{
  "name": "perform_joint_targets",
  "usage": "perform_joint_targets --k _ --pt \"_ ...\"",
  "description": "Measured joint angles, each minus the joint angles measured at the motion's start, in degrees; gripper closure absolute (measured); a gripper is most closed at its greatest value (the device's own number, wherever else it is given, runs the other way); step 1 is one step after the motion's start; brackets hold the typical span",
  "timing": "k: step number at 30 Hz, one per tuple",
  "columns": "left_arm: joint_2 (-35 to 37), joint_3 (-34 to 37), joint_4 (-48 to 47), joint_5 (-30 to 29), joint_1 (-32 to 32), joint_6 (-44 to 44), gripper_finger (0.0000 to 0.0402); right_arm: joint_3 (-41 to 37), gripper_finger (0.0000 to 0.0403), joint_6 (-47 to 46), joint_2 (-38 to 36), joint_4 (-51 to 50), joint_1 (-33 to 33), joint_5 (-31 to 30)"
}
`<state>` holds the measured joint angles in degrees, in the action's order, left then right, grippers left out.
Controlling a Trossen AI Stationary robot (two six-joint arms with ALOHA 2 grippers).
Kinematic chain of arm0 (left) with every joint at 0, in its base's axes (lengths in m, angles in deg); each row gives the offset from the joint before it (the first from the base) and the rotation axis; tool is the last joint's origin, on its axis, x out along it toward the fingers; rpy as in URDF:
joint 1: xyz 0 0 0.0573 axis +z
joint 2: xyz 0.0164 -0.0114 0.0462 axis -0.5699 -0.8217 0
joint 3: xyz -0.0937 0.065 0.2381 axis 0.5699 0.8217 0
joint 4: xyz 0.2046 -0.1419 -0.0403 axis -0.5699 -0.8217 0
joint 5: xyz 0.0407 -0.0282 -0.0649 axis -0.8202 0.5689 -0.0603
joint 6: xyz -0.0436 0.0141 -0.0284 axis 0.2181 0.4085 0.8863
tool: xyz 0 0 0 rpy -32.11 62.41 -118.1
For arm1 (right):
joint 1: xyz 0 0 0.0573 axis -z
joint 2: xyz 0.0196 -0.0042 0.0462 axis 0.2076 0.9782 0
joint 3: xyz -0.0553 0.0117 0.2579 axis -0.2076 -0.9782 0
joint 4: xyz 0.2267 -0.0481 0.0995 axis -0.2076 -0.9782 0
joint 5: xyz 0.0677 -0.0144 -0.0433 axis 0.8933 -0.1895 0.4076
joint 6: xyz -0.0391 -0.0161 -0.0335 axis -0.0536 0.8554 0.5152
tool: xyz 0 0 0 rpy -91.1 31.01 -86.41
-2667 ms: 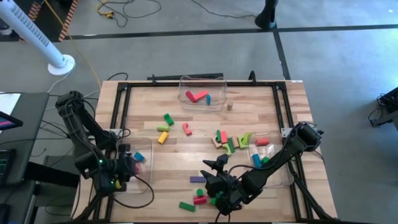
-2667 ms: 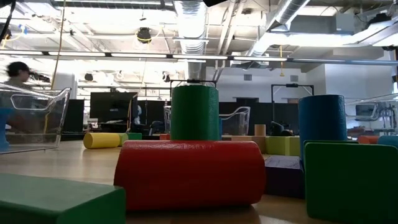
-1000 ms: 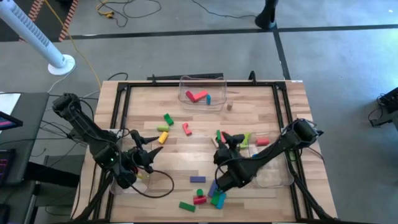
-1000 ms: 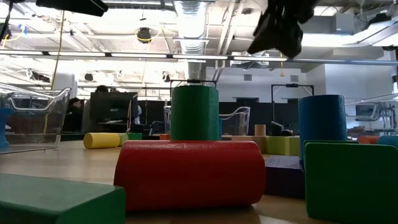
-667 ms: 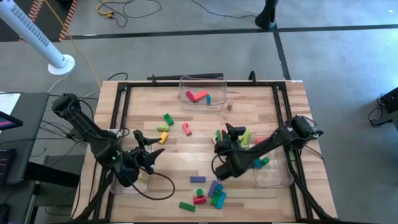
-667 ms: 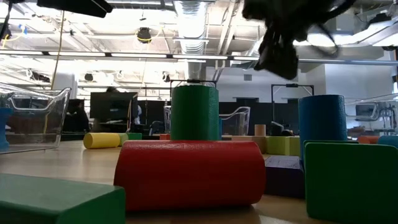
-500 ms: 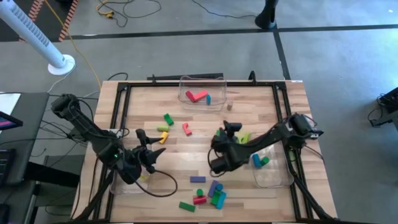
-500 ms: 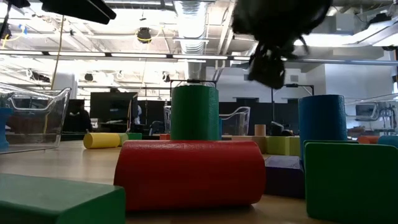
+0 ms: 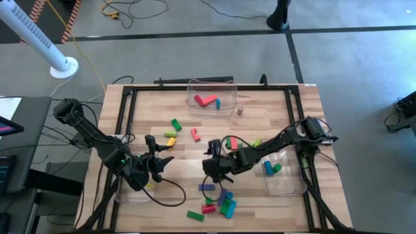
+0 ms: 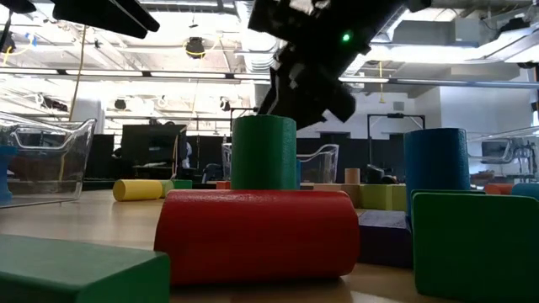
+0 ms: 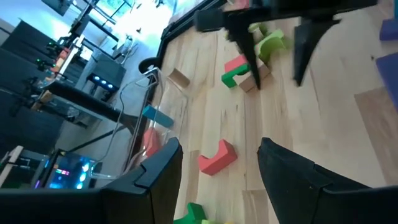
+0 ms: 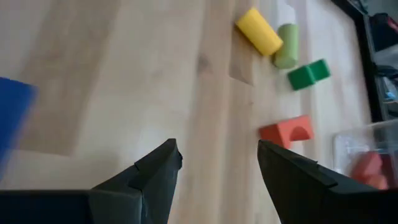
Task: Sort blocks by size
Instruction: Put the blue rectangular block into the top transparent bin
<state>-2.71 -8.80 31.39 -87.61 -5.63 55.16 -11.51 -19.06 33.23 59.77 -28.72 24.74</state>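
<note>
Reaching over the middle of the counter (image 9: 273, 104), the right gripper (image 9: 212, 162) is hanging with its fingers spread and nothing between them, apparently lining up for a loose block. Most blocks are lying scattered: a yellow cylinder (image 9: 169, 143) and green pieces (image 9: 175, 123) toward the left, a red arch (image 9: 195, 134) nearby, a mixed heap (image 9: 253, 144) under the right arm, and a purple bar (image 9: 207, 187) with a red cylinder (image 9: 208, 208) and green bar (image 9: 194, 215) near the front edge. Some are already sitting in the far bin (image 9: 210, 97) and the right bin (image 9: 283, 172). The left gripper (image 9: 158, 160), fingers also parted and empty, is hovering beside the left bin (image 9: 133, 188), close enough to crowd the right arm's path.
</note>
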Motion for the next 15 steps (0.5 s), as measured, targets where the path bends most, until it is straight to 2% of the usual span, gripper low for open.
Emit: perform_joint_targets --k 3,7,12,15 --pt "0.0 0.0 0.0 0.0 0.5 -0.5 0.02 0.0 0.0149 0.4 0.0 -0.2 1.9 0.6" --pt "0.0 0.0 0.0 0.5 1.7 -0.9 0.02 0.0 0.0149 0.8 -0.8 0.0 4.5 5.2" --pt "0.0 0.0 0.3 3.0 4.0 -2.5 0.02 0.0 0.0149 3.7 -4.2 1.2 6.6 11.5" --pt "0.0 0.0 0.5 3.2 5.4 -3.6 0.02 0.0 0.0149 5.5 -7.0 0.7 7.4 12.2"
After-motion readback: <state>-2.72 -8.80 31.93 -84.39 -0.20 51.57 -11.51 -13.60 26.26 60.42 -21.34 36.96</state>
